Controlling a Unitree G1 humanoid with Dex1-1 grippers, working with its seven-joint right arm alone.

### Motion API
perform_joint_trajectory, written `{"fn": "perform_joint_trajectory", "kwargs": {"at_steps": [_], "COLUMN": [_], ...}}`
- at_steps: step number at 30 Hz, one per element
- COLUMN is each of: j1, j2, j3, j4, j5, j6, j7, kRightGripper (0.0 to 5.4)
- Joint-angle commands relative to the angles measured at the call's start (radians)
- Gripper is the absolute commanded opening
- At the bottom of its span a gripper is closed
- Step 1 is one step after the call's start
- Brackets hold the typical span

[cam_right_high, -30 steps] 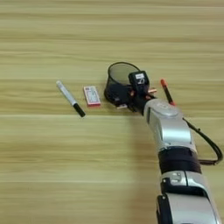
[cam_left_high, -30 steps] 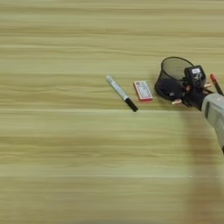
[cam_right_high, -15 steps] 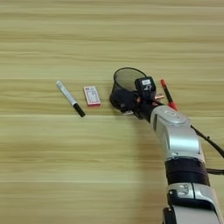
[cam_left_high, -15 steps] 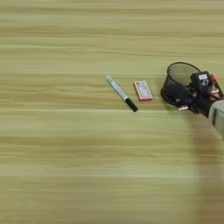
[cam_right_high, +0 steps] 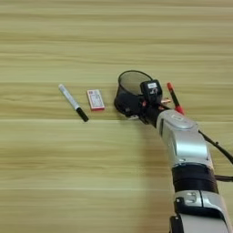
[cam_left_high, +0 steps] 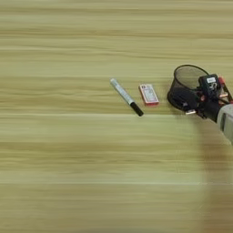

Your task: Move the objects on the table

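Observation:
On the table [cam_right_high: 63, 173] a black mesh pen cup [cam_right_high: 134, 80] stands at the right, its mouth tilted toward me. My right gripper [cam_right_high: 134, 104] reaches it from the right and is shut on its near rim and wall; the silver forearm [cam_right_high: 182, 141] runs down to the bottom edge. A red pen [cam_right_high: 174, 97] lies just right of the cup, partly hidden behind the wrist. Left of the cup lie a small red-white flat box [cam_right_high: 95, 99] and a grey-white marker [cam_right_high: 72, 102] with its black cap pointing toward me. In the left eye view the cup [cam_left_high: 188, 75] and the gripper [cam_left_high: 185, 98] sit near the right edge.
A black cable [cam_right_high: 217, 148] hangs off the forearm's right side. Bare wood stretches across the far side, the left and the near half of the table.
The gripper and the pen cup have shifted together a little to the right and toward me. The marker and the flat box have stayed put.

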Motion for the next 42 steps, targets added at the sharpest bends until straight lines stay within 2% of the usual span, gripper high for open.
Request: {"fn": "perform_joint_trajectory", "kwargs": {"at_steps": [1,15,27,35,42], "j1": [-0.044,0.0,0.109,0.159,0.2], "j2": [-0.031,-0.04,-0.062,-0.088,-0.123], "j3": [-0.006,0.007,0.018,0.017,0.047], "j4": [-0.039,-0.109,-0.297,-0.356,-0.386], "j5": [-0.005,-0.014,-0.036,-0.046,-0.075], "j6": [-0.021,-0.004,0.082,0.158,0.19], "j7": [-0.014,-0.02,-0.01,-0.004,0.007], "kRightGripper": [5.33,5.33,5.33,5.33,5.33]}}
